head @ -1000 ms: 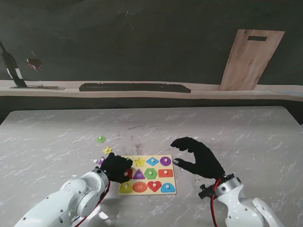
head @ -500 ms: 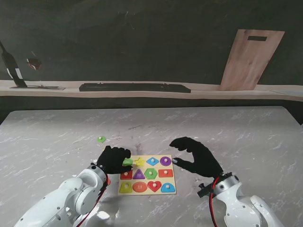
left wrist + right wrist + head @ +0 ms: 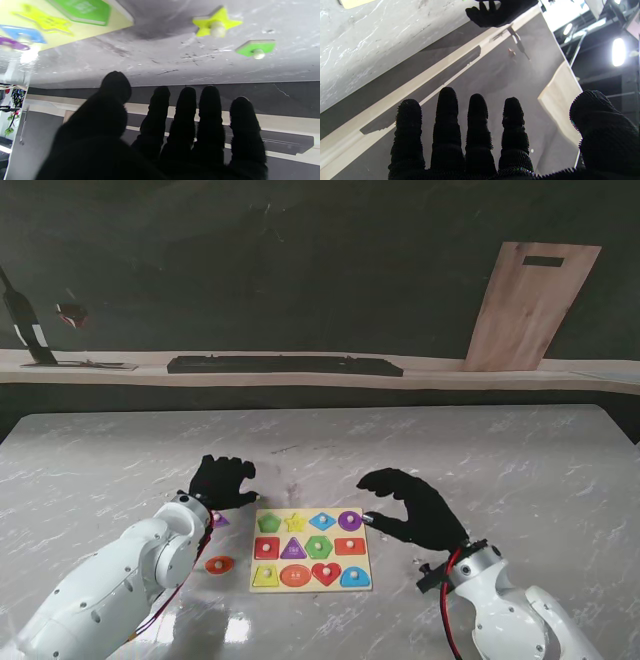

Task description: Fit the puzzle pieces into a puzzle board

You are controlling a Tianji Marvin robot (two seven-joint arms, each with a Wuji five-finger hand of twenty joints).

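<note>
The yellow puzzle board (image 3: 311, 580) lies near me at the centre, some of its slots filled with coloured shapes. An empty pentagon slot with a green bottom is in its far left corner, also seen in the left wrist view. My left hand (image 3: 222, 481) hovers open just left of that corner, fingers spread, holding nothing. Beyond its fingers lie a loose yellow star (image 3: 216, 23) and a loose green piece (image 3: 255, 47); the stand view hides both under the hand. My right hand (image 3: 412, 511) is open at the board's right edge.
A red oval piece (image 3: 219, 564) lies on the table left of the board, and a purple piece (image 3: 218, 520) shows beside my left wrist. A dark bar (image 3: 285, 365) and a leaning wooden board (image 3: 530, 305) stand on the far ledge.
My left hand moved left and away from the board's far left slot. The red oval is now uncovered. The right hand barely moved.
</note>
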